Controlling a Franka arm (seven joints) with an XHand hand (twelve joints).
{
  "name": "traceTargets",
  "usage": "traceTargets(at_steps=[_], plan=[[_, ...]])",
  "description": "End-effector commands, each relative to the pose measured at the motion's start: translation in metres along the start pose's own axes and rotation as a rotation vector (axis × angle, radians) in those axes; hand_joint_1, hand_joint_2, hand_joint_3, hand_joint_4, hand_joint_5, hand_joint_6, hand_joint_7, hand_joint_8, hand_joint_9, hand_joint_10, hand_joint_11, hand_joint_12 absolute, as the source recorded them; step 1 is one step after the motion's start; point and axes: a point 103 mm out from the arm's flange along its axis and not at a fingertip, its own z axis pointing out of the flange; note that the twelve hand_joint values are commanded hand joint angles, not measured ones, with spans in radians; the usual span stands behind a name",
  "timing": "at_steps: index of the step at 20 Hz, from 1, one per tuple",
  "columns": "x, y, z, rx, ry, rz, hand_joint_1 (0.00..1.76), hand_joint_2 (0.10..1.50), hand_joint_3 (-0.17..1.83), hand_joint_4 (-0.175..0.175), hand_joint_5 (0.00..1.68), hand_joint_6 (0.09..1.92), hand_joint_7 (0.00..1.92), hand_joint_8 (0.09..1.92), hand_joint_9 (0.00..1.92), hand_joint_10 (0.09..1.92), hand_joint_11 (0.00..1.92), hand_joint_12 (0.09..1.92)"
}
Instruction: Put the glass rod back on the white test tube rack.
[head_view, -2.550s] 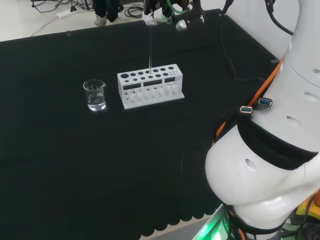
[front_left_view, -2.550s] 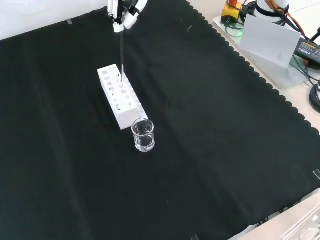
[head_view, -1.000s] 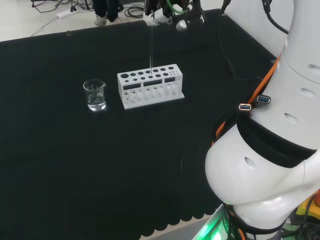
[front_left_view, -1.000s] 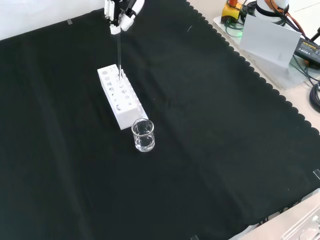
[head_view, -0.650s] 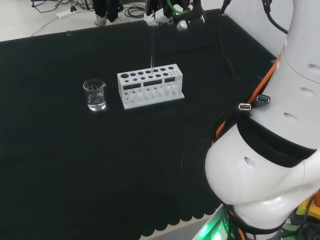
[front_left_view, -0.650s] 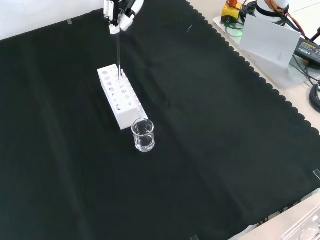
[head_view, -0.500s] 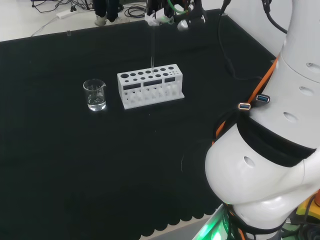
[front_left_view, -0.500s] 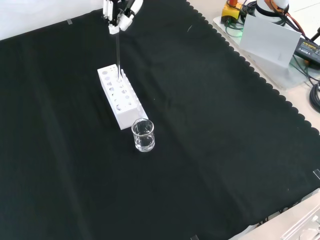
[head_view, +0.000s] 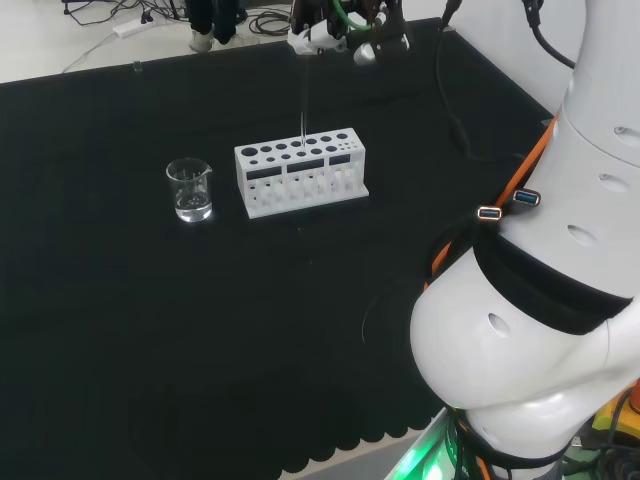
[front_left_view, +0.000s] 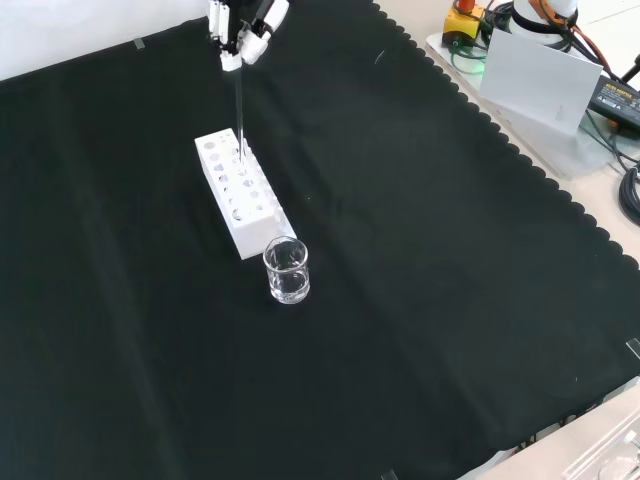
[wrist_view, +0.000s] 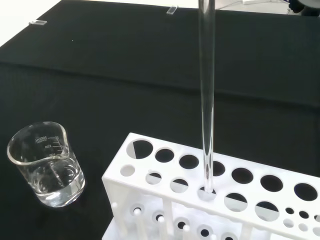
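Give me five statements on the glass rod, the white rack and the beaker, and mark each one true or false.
1. The hand pinches the top of the glass rod. True.
2. The glass rod lies flat on the black cloth. False: it hangs upright, its lower end at a hole in the white test tube rack.
3. The beaker stands beside one short end of the rack. True.
4. The beaker sits on top of the rack. False: it stands on the cloth, apart from the rack.
5. Test tubes fill the rack's holes. False: the holes seen in the wrist view are vacant apart from the one at the rod.
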Motion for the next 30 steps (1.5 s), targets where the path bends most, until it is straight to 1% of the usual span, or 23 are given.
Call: traceTargets(at_steps=[1,5,11,14,20,24,25,26,30], plan=[[0.003,0.003,0.0,0.004,0.0,0.003,1.31,1.1,-0.17,-0.175,1.33,0.12,1.2,0.96,1.66,0.66,1.6,0.69],[0.0,0.002,0.001,0.001,-0.001,0.008,1.31,1.1,-0.17,-0.175,1.33,0.12,1.2,0.96,1.66,0.66,1.6,0.69],[-0.005,0.004,0.007,0.021,-0.008,0.015,1.31,1.1,-0.17,-0.175,1.33,0.12,1.2,0.96,1.66,0.66,1.6,0.69],[-0.006,0.003,0.007,0.018,-0.007,0.018,1.31,1.1,-0.17,-0.175,1.33,0.12,1.2,0.96,1.66,0.66,1.6,0.69],[0.003,0.004,0.017,0.036,-0.005,0.006,1.31,1.1,-0.17,-0.175,1.33,0.12,1.2,0.96,1.66,0.66,1.6,0.69],[0.001,0.005,0.025,0.042,0.01,0.002,1.31,1.1,-0.17,-0.175,1.33,0.12,1.2,0.96,1.66,0.66,1.6,0.69],[0.002,0.004,0.028,0.024,0.026,-0.018,1.31,1.1,-0.17,-0.175,1.33,0.12,1.2,0.96,1.67,0.66,1.6,0.69],[0.001,0.002,0.028,0.02,0.031,-0.019,1.31,1.1,-0.17,-0.175,1.33,0.12,1.2,0.96,1.67,0.66,1.61,0.69],[0.0,0.003,0.031,0.039,0.004,-0.006,1.31,1.1,-0.17,-0.175,1.33,0.12,1.2,0.96,1.67,0.66,1.61,0.69]])
